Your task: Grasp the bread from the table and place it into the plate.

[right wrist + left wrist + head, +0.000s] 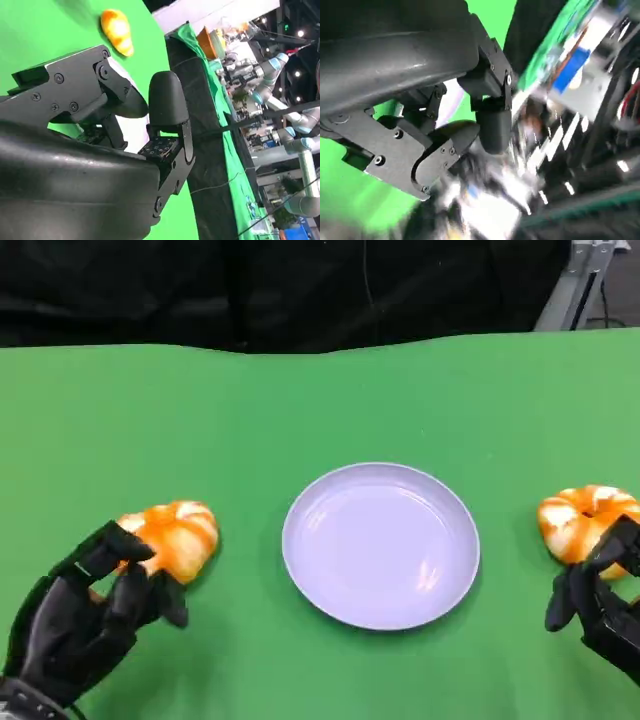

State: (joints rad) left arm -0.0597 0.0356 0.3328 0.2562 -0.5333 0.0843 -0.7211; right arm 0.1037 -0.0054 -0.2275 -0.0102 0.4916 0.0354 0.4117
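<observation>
A white plate lies in the middle of the green table. An orange-and-white bread rests on the table to its left. My left hand sits at that bread's near left side, fingers spread and held above its edge without closing round it. A second bread lies right of the plate. My right hand is just in front of it, fingers apart and reaching up to its near edge. From the right wrist, my right hand holds nothing, and the far bread lies beyond it.
The table's far edge meets a black backdrop. A metal frame stands at the back right. The left wrist view is blurred; my left hand holds nothing there. Other robot arms stand beyond the table.
</observation>
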